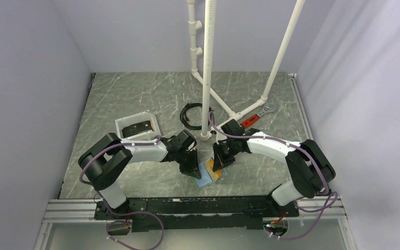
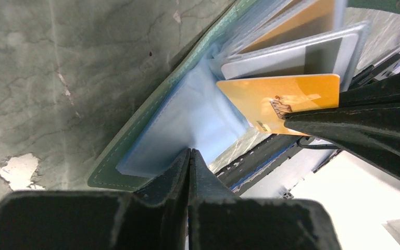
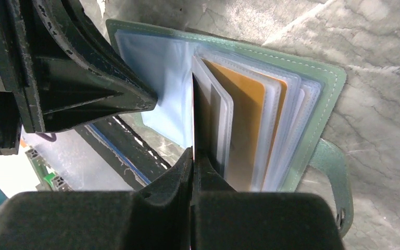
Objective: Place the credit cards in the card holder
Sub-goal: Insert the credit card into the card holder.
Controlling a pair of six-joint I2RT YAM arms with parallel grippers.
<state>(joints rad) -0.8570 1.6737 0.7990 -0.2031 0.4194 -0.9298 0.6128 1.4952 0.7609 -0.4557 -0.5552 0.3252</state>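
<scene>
On your marbled table, the grey-green card holder lies open near its front edge, your left gripper pinching its light-blue sleeve, your right gripper clamped on an orange credit card whose long axis points into that sleeve.

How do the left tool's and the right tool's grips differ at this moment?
The left tool pinches a light blue sleeve of the card holder, while the right tool pinches an orange card. The left tool's sleeve is attached to the holder. The right tool's card is loose, its far end among the pages. Both tools are shut and meet over the open holder.
</scene>
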